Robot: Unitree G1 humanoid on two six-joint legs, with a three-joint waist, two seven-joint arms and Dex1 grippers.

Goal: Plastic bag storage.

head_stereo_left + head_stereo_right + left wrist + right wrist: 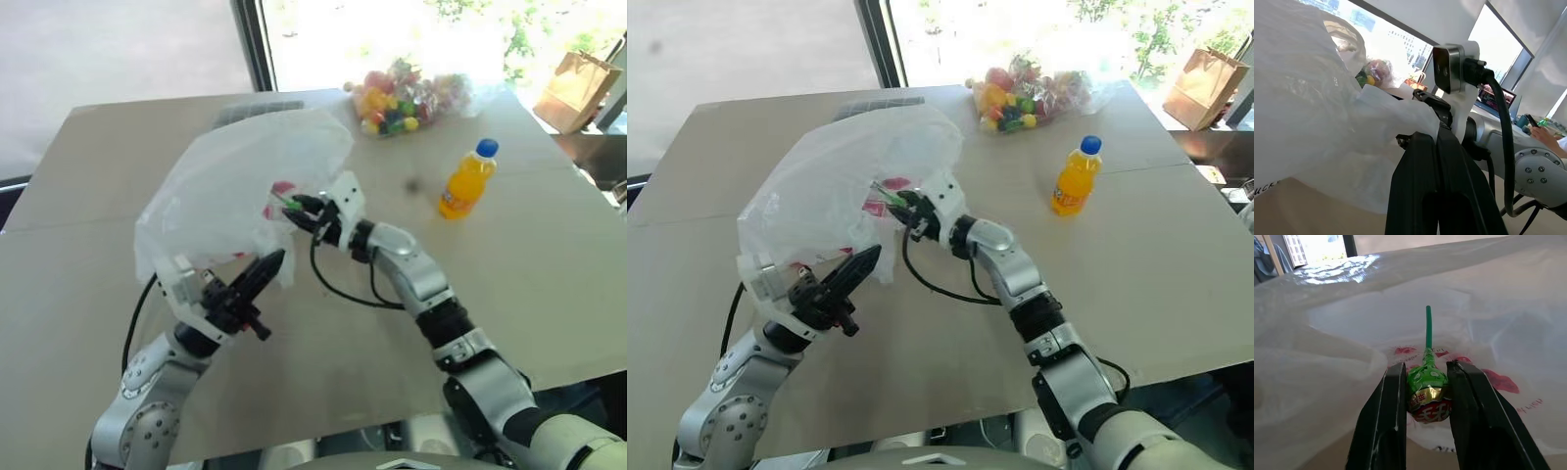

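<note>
right gripper clamps a green lollipop against the plastic bag; left gripper pinches the bag's edge. orange bottle and candy bag lie beyond.

Look past the centre of the table and you find an orange drink bottle with a blue cap standing upright at about two o'clock. Further back, near one o'clock by the far edge, lies a clear bag of colourful sweets. Off the table at the far right corner, a brown paper bag stands on a ledge by the window. A green-wrapped lollipop with a green stick shows close up.
</note>
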